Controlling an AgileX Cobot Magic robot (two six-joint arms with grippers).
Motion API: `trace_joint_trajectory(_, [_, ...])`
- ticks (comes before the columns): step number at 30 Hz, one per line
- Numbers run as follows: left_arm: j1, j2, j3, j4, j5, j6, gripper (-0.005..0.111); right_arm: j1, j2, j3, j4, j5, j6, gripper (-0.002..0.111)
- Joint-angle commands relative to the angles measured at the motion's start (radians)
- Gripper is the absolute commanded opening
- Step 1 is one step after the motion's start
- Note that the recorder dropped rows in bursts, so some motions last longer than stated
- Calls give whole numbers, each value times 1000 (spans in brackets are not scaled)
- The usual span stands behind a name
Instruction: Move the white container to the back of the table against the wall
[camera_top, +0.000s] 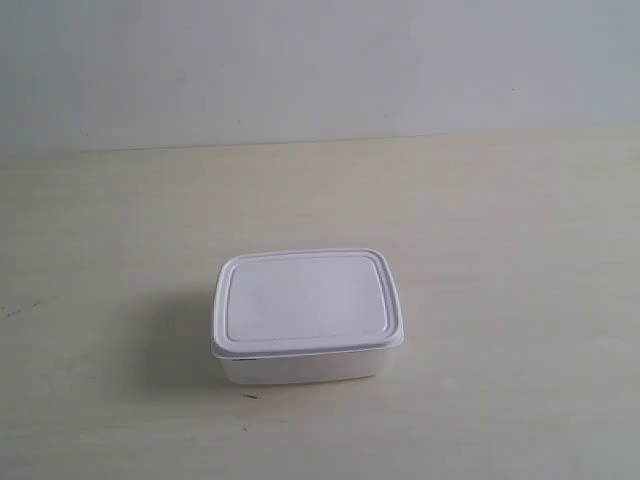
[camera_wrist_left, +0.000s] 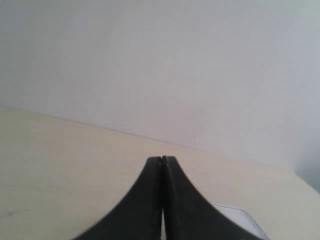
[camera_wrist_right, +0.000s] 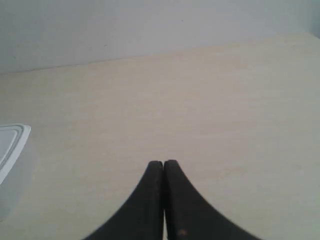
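The white container (camera_top: 306, 316) is plain white, and its lid (camera_top: 304, 298) is the same even white, with a soft grey shadow beside it. The worktop (camera_top: 500, 250) is pale beige with a faint streaky wood grain and a few tiny dark specks. The wall (camera_top: 300, 60) is a uniform pale grey-white. The left end effector (camera_wrist_left: 162, 159) is matte black. The right end effector (camera_wrist_right: 163, 162) is black too, with one small brownish fleck.

- No text, label, brand, number or sign can be read in any view.
- The white container (camera_top: 305, 300), the counter (camera_top: 500, 230) and the wall (camera_top: 300, 60) show only plain surfaces.
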Motion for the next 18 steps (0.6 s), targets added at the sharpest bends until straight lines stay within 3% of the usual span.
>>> trace_joint_trajectory(1, [5,-3,2,-95,2,-80,0,-6,-6,4,1,-112,8,0])
trace_joint_trajectory(4, [5,6,2,-96,2,-83,0,-6,-6,4,118,-215,106,0])
trace_joint_trajectory(11, [5,50,2,-85,11,-74,0,-6,-6,4,138,-443,108,0])
trace_joint_trajectory(18, [5,92,2,-85,6,-51,0,-6,-6,4,138,-489,106,0])
